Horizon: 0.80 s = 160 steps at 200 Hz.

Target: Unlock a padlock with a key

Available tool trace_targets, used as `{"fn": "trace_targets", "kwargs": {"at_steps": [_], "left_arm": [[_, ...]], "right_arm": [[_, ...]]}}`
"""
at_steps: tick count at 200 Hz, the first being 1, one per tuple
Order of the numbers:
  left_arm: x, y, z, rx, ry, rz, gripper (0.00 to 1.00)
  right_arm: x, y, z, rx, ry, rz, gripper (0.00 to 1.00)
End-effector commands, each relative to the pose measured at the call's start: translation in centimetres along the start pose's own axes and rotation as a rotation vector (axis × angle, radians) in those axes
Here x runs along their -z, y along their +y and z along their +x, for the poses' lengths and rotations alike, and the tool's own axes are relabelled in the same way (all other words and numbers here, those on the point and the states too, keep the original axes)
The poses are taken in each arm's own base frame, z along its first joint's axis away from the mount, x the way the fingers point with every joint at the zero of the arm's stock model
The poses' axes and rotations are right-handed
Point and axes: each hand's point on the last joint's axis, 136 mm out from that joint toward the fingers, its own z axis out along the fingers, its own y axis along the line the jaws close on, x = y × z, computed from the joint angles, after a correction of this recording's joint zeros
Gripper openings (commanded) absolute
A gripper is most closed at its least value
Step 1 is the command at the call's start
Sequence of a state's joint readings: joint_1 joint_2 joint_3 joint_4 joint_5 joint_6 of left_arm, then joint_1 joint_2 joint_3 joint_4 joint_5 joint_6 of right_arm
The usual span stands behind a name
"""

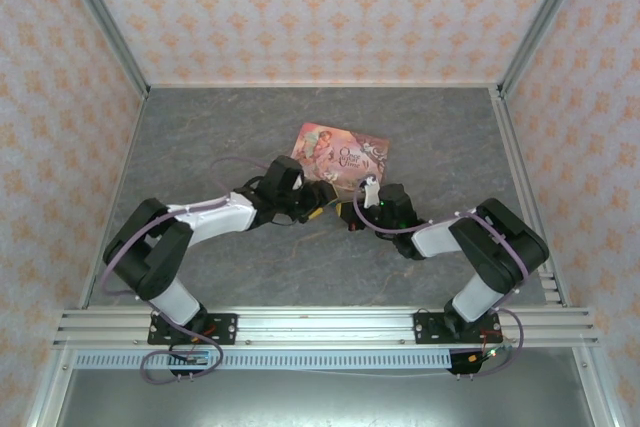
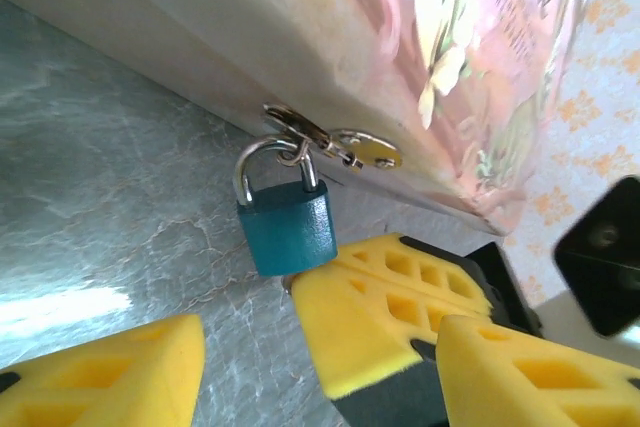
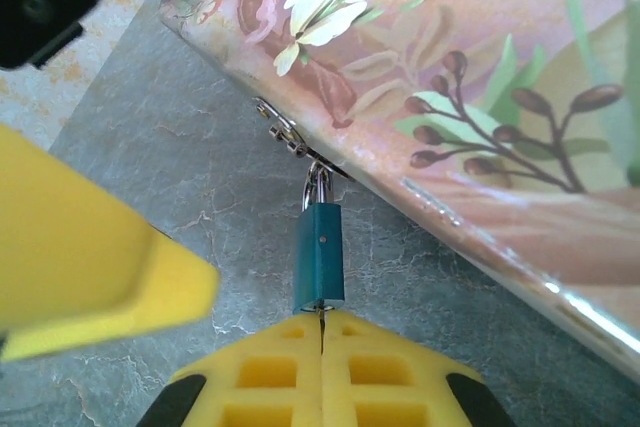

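The right jaws are pressed fully together, pinching a thin metal key (image 3: 321, 318) whose blade runs straight up into the underside of the padlock (image 3: 320, 257). The small blue-teal padlock body sits right against the tips of those yellow fingers (image 3: 320, 372).

The left jaws stand wide apart and hold nothing. One finger (image 2: 100, 377) is on each side of the right arm's fingers, with the padlock (image 2: 288, 232) just ahead of the gap.

The padlock's shackle (image 2: 262, 159) is looped through a metal hasp (image 2: 335, 145) on the side wall of the pink box (image 1: 340, 152). The box lies flat near the middle of the tabletop (image 1: 200, 137), a little toward the far edge, and the padlock hangs at the box's near side.
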<state>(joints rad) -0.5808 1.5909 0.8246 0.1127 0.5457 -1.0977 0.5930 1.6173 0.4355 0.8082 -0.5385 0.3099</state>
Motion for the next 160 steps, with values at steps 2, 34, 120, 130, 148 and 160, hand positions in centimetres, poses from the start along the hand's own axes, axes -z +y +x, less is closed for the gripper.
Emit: {"fn": "trace_targets", "kwargs": {"at_steps": [2, 34, 120, 130, 148, 160], "left_arm": [[1.7, 1.5, -0.6, 0.016, -0.024, -0.008, 0.65], [2.5, 1.6, -1.8, 0.062, -0.108, 0.072, 0.63], [1.5, 1.3, -2.7, 0.128, -0.164, 0.207, 0.60], [1.3, 1.4, -2.7, 0.135, -0.158, 0.211, 0.59], [0.9, 1.6, -2.6, 0.148, -0.151, 0.211, 0.58], [0.7, 1.8, -2.6, 0.155, -0.145, 0.208, 0.58]], "right_arm": [[-0.3, 2.0, -2.5, 0.000, -0.091, -0.060, 0.00], [-0.8, 3.1, -2.4, -0.043, -0.090, -0.074, 0.00], [-1.1, 3.6, -2.4, -0.249, -0.117, -0.059, 0.00], [-1.2, 3.7, -2.3, -0.250, -0.114, -0.060, 0.00], [-1.2, 3.7, -2.3, -0.253, -0.115, -0.057, 0.00], [-1.3, 3.8, -2.3, -0.253, -0.115, -0.061, 0.00]]}}
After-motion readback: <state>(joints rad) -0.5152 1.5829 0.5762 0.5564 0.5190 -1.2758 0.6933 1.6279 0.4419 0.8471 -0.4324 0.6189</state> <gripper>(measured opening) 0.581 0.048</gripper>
